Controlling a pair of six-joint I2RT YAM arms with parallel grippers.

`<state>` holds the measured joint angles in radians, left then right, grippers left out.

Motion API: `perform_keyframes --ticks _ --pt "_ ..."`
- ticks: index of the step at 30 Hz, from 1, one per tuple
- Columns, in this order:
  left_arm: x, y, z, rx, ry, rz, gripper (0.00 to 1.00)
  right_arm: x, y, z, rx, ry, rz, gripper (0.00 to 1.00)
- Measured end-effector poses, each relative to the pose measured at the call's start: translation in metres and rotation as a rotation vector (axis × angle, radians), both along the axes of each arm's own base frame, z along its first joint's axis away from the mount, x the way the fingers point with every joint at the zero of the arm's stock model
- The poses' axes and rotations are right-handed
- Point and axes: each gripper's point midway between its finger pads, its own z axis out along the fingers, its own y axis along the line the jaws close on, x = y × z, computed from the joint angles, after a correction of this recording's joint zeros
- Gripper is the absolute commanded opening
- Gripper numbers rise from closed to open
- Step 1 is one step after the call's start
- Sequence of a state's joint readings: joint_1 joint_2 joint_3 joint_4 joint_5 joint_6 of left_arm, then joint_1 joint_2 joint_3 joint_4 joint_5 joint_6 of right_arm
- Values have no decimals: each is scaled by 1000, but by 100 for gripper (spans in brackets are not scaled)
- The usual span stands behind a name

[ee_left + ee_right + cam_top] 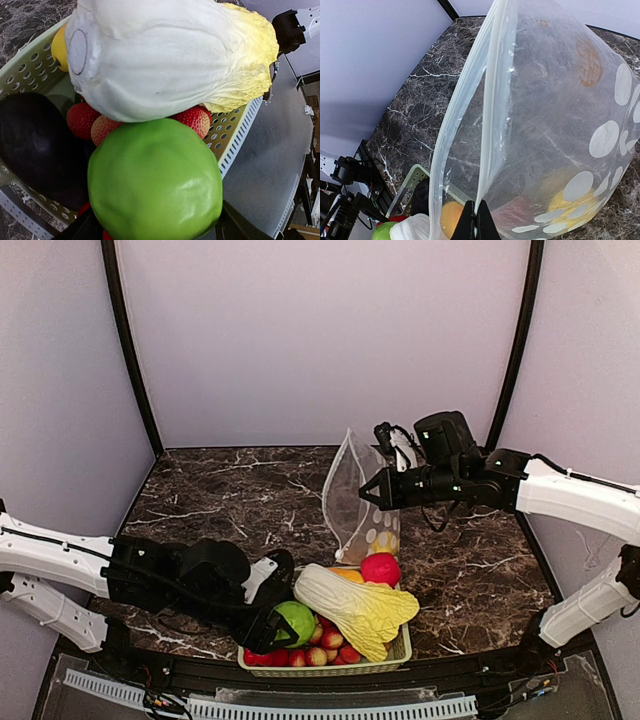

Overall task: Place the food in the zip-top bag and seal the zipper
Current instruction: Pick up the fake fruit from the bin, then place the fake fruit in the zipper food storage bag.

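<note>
Low in the centre of the overhead view sits the pale green slotted basket (pixel 395 655), heaped with toy produce. Across the top of it lies the napa cabbage (pixel 355 610). Its long axis runs from the white stem end at the left to the yellow leafy end at the lower right.

The green apple (pixel 155 180) rests at the basket's left end, just below the cabbage stem. The left gripper (pixel 275 625) reaches in from the left, its jaws wide on either side of the apple and close against it. We cannot tell whether they press on it. In the left wrist view, red bumpy berries (pixel 82 120) lie behind the apple.

The magenta-pink round fruit (pixel 381 568) sits at the basket's far edge, touching the leafy side of the cabbage.

Just above it stands the zip-top bag (pixel 350 495), upright, its long axis near vertical in the frame. The right gripper (pixel 372 490) comes in from the right with its fingers (pixel 475 225) pinched tight on the bag's mouth edge. In the right wrist view the zipper (pixel 490 100) climbs from that pinch at bottom centre to the top edge, and the mouth gapes to its left. A yellow lemon (pixel 565 205) shows through the dotted wall, low in the bag.
</note>
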<state>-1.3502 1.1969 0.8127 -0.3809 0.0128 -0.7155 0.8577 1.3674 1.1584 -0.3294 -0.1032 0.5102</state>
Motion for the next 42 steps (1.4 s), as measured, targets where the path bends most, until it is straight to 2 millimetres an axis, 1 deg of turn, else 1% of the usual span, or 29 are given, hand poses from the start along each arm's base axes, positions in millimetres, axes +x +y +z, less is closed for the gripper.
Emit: perform_keyframes --ticks 6,10,15,21,25,30,32,36,39,42 --pt "10 11 18 -46 -1 59 74 0 0 0 0 1 0 0" --pt "17 21 17 -26 7 96 73 1 1 -3 -5 5 1 0" --pt "30 41 12 27 15 159 73 1 1 -3 -5 5 0 0" --pt "47 61 19 39 7 232 73 1 0 -6 -6 3 -3 0" --pt "62 69 34 49 -23 269 73 1 -1 -11 -15 8 -5 0" --pt "84 69 68 10 -89 302 73 -1 0 -12 -14 11 4 0" --pt "89 66 77 -1 -109 300 73 -1 0 -11 -14 11 7 0" --pt "96 62 81 2 -119 288 73 -2 -2 -9 -13 6 3 0" --pt "107 56 83 13 -115 280 73 -3 -4 -6 -12 0 2 0" --pt "117 45 94 2 -119 261 73 -3 -6 -5 -16 -7 1 0"
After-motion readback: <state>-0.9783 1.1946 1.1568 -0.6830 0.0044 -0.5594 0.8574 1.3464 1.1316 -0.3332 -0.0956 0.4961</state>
